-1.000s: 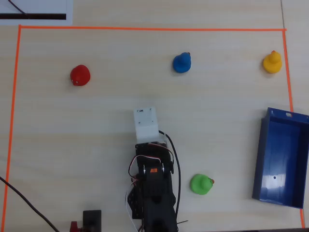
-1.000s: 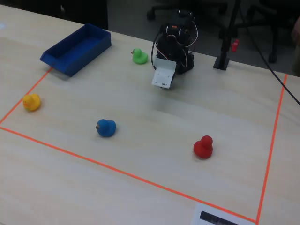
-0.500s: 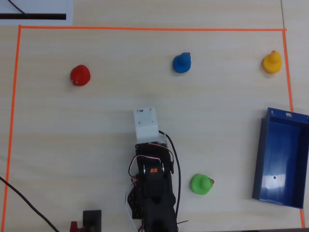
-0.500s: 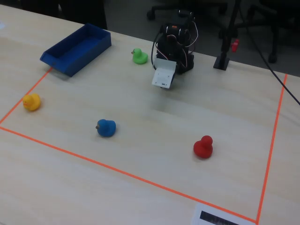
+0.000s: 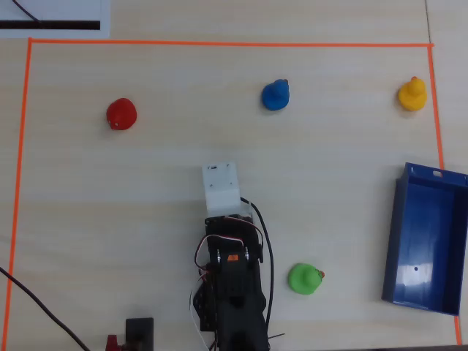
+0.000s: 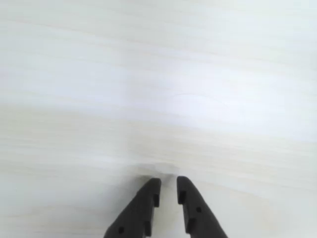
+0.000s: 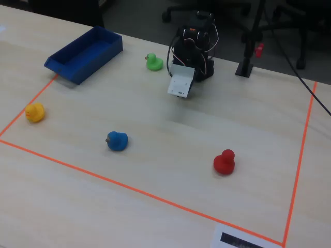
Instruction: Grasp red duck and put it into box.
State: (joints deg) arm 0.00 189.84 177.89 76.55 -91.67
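The red duck (image 5: 121, 114) sits alone on the light wood table at the upper left of the overhead view, and at the front right in the fixed view (image 7: 224, 161). The dark blue box (image 5: 431, 234) lies empty at the right edge, seen at the far left in the fixed view (image 7: 85, 51). My arm is folded back near its base, its white wrist housing (image 5: 221, 187) over the table's middle. In the wrist view my gripper (image 6: 168, 181) has its black fingers almost together and holds nothing, over bare table. The duck is far from it.
A blue duck (image 5: 276, 95), a yellow duck (image 5: 412, 94) and a green duck (image 5: 303, 278) stand on the table. The green duck is just right of the arm's base. Orange tape (image 5: 219, 43) frames the work area. A small black stand (image 5: 139, 333) is beside the base.
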